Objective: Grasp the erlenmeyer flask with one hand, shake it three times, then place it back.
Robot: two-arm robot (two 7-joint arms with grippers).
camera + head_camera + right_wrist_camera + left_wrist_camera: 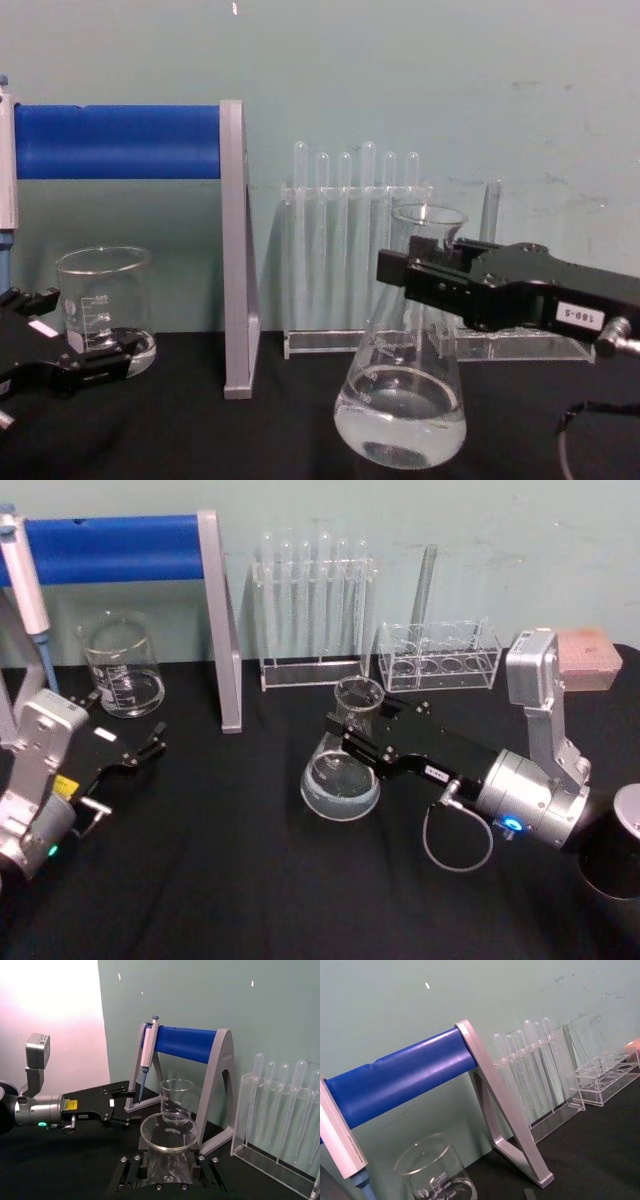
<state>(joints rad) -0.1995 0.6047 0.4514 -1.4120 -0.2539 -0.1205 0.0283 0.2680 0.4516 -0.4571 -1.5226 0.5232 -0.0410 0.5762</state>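
— Fingers of the left gripper first: how do they stand?

— Spread apart, with nothing between them. That gripper is low over the black surface at the far left, just in front of the beaker, which has a little clear liquid in its bottom.

— And behind the beaker?

— A pipette stand with a blue crossbar and grey legs. A pipette hangs at its left end. Right of the stand, along the wall, comes a clear rack of test tubes, then a lower rack with round holes and one thin glass tube standing in it.

— Where is the erlenmeyer flask?

— Near the middle of the surface, in front of the rack of test tubes. The erlenmeyer flask has clear liquid pooled in its wide base and leans slightly, neck toward the right. Whether the base touches the surface cannot be told.

— And the right gripper?

— The right gripper reaches in from the right, its fingers pinching the flask's neck just under the flared rim, one on each side. A pink box sits at the far right, by the wall.
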